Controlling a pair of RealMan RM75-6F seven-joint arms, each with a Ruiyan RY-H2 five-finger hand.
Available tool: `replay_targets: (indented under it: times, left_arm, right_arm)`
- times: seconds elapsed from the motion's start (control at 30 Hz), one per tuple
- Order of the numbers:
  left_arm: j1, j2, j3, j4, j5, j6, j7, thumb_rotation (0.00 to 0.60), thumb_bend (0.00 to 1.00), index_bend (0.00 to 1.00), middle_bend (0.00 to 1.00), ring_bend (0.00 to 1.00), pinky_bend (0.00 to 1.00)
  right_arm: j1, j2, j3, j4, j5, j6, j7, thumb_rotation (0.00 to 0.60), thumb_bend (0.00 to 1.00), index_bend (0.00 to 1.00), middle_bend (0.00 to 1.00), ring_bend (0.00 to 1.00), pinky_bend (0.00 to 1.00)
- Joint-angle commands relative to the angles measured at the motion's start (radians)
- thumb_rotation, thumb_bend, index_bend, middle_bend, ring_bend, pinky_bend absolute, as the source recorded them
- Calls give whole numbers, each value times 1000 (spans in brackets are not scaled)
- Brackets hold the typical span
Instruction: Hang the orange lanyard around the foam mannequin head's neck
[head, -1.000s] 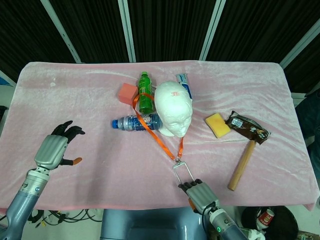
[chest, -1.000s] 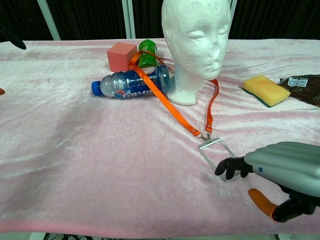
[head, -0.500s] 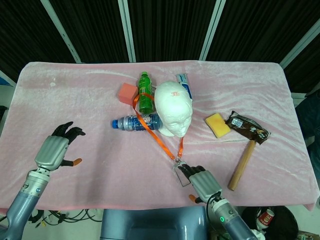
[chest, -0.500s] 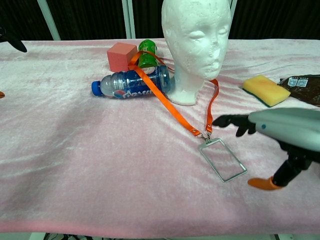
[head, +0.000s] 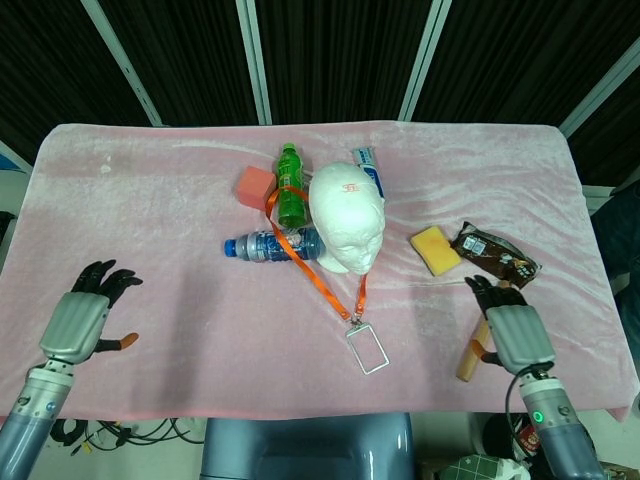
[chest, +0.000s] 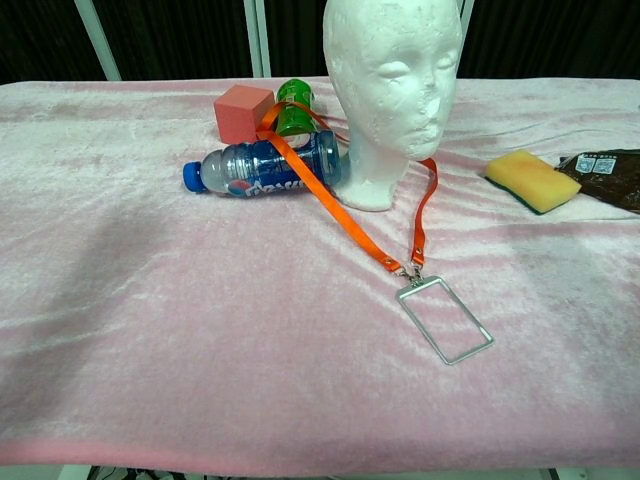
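The white foam mannequin head (head: 347, 219) (chest: 392, 92) stands upright mid-table. The orange lanyard (head: 312, 270) (chest: 340, 208) loops behind its neck, one strand draped over the bottles, both strands meeting at a clear badge holder (head: 367, 348) (chest: 445, 320) lying flat in front. My left hand (head: 78, 320) hovers near the table's front left edge, holding nothing, fingers apart. My right hand (head: 512, 333) is at the front right, beside the hammer, holding nothing, fingers spread. The chest view shows neither hand.
A blue water bottle (head: 270, 245) lies beside the head, a green bottle (head: 290, 187) and pink cube (head: 256, 186) behind it. A toothpaste tube (head: 368, 168) lies at the back. A yellow sponge (head: 435, 250), brown snack wrapper (head: 494, 254) and wooden hammer (head: 483, 332) lie at the right.
My right hand has left the badge holder and swung out to the right, beside the hammer. My left hand has drawn back toward the front left edge. The lanyard stays put.
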Motion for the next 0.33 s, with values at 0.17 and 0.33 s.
replay_targets:
  times: [0.17, 0.33]
  left_arm:
    - [97, -17, 35, 67, 46, 123, -74, 600, 97, 237, 185, 52, 50]
    - [155, -38, 52, 110, 45, 176, -128, 600, 97, 237, 180, 46, 39]
  right_arm:
    - [-191, 32, -73, 214, -194, 184, 220, 600, 199, 38, 66, 172, 155]
    - [-275, -14, -89, 305, -238, 256, 258, 600, 199, 38, 66, 171, 155]
